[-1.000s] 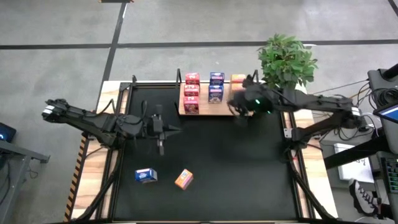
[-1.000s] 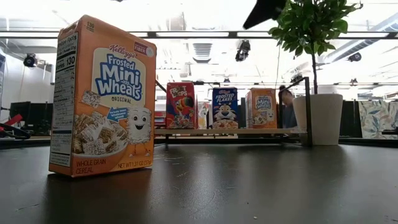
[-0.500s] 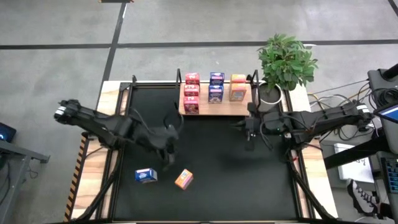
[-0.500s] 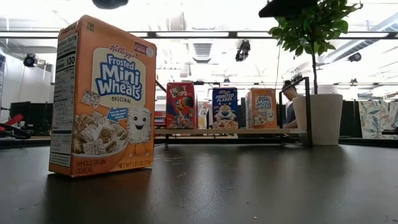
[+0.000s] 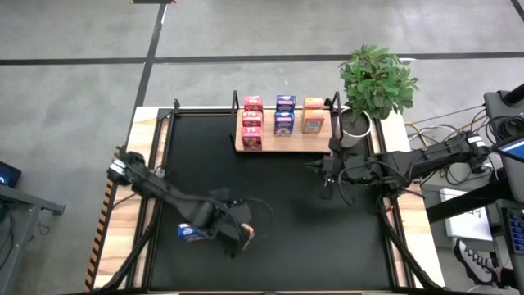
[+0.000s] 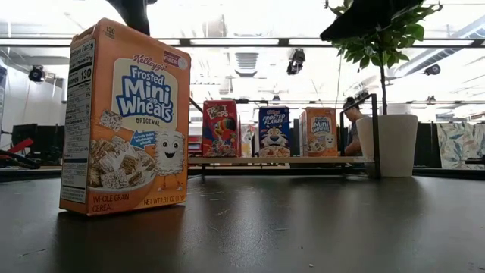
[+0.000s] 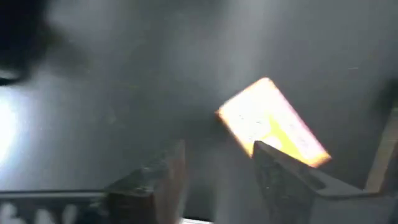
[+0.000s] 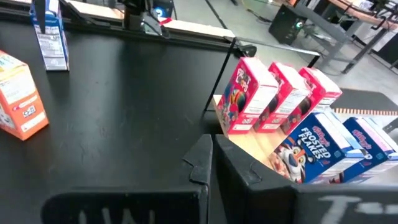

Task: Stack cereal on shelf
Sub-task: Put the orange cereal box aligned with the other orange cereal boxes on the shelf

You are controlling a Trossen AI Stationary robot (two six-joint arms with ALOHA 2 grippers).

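Note:
The shelf [image 5: 282, 146], a light-wood board at the table's far side, carries cereal boxes standing in rows: red [image 5: 252, 120], blue [image 5: 284, 115] and orange [image 5: 313, 115]. On the black table near its front edge an orange cereal box [image 6: 125, 117] stands upright, with a blue one [image 5: 190, 233] to its left. My left gripper [image 7: 217, 168] hangs open just above the orange box [image 7: 273, 124], pointing steeply down, the box beside one finger. My right gripper [image 8: 208, 158] is shut and holds nothing, hovering off the shelf's near right corner.
A potted plant [image 5: 372, 82] stands at the shelf's right end, close to my right arm. The shelf's thin black frame posts [image 6: 373, 135] rise at its corners. Bare black tabletop [image 5: 286, 197] lies between the shelf and the two loose boxes.
My left gripper has swung from the table's left middle toward the near edge and rightward, sinking and tipping from nearly level to pointing down over the orange box. My right gripper has drawn back from the shelf's right end toward the near edge and come lower.

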